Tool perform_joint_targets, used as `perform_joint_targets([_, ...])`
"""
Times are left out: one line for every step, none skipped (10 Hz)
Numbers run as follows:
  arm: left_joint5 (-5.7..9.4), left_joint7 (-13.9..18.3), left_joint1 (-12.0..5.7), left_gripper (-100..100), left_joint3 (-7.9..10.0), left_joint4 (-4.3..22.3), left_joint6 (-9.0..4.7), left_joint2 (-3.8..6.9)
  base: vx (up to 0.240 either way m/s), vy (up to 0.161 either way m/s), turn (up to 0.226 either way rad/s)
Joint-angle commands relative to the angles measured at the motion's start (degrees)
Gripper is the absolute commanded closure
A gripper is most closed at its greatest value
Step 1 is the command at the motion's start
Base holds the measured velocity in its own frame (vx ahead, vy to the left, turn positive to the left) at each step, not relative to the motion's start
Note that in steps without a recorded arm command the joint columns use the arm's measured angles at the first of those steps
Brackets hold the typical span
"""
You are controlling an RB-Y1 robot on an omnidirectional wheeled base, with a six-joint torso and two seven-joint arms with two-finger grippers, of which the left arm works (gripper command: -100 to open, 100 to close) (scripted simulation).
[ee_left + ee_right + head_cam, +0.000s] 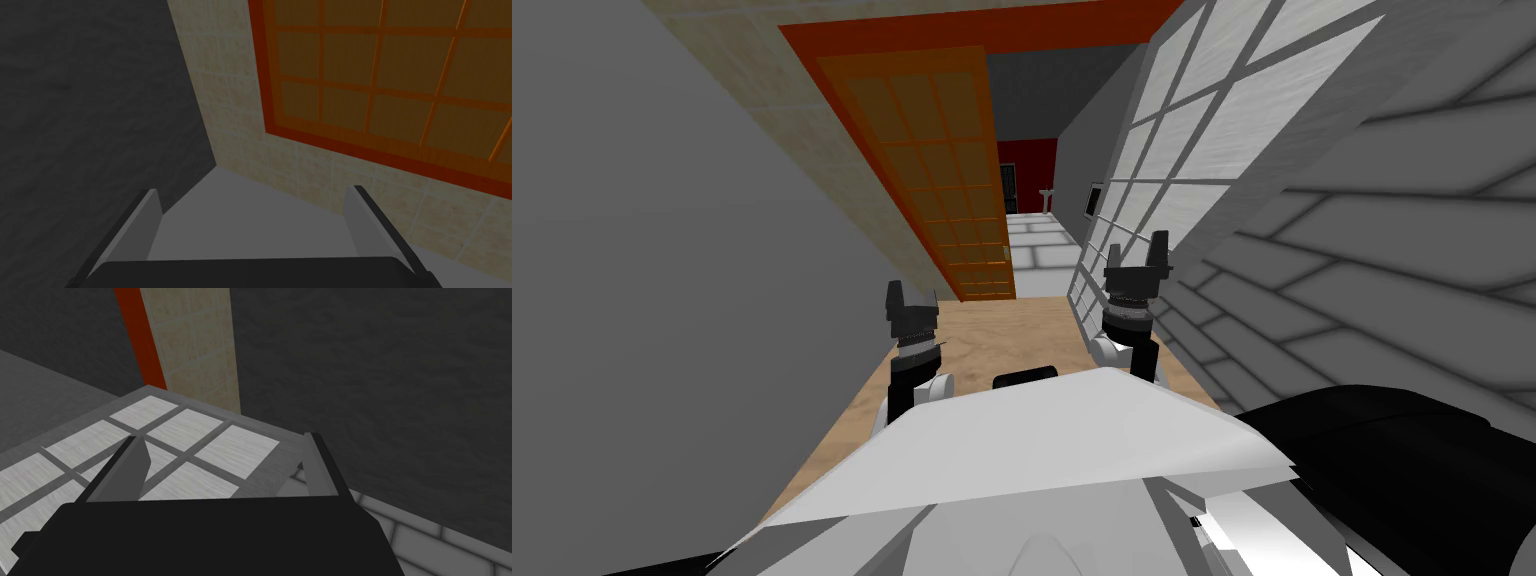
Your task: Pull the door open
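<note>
Two door leaves are seen in one red frame [1072, 25], which is set in a beige tiled wall [772, 100]. The orange leaf [932, 160], gridded in three columns of panes, lies shut in the frame at 11 o'clock. The white-paned door [1202, 120] stands swung out toward the robot along the grey tiled wall [1392, 250] at 1 o'clock. Between the two leaves, at 12 o'clock, an opening is left through which a pale tiled floor [1037, 250], a dark red wall [1027, 160] and one small white pedestal sink [1049, 197] are seen. The passage is bounded at 9 o'clock by a plain grey wall [632, 250], with a strip of tan floor [992, 340] running ahead between the arms. Two hands are raised. The left hand [912, 297] is held well short of the orange leaf, its two fingers spread wide with nothing gripped. The right hand [1137, 255] is held just beside the white-paned door's near edge, its two fingers likewise spread wide around nothing; whether that edge is touched cannot be told.
</note>
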Motion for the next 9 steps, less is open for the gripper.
perform_joint_targets([-0.36, -1.5, -0.44, -100, 0.49, 1.6, -0.51, 0.63, 0.065, -0.013, -0.036])
perform_joint_targets([-0.56, -2.4, -0.69, -100, 0.77, 2.5, -0.79, 0.92, 0.104, -0.018, -0.044])
perform_joint_targets([-0.75, -3.2, -0.94, -100, 1.05, 3.4, -1.07, 1.21, 0.113, -0.016, -0.025])
perform_joint_targets([-0.96, -4.1, -1.19, -100, 1.34, 4.3, -1.37, 1.51, 0.115, -0.029, -0.024])
perform_joint_targets([-1.25, -5.3, -1.55, -100, 1.73, 5.6, -1.78, 1.84, 0.133, -0.054, -0.041])
perform_joint_targets([-1.54, -6.6, -1.9, -100, 2.13, 6.9, -2.19, 2.17, 0.15, -0.031, -0.035])
perform_joint_targets([-1.68, -7.2, -2.08, -100, 2.33, 7.5, -2.39, 2.33, 0.115, -0.018, -0.03])
perform_joint_targets([-2.0, -8.5, -2.48, -100, 2.78, 9.0, -2.85, 2.66, 0.114, -0.015, -0.035])
perform_joint_targets([-2.18, -9.3, -2.7, -100, 3.03, 9.8, -3.1, 2.82, 0.111, -0.019, -0.031])
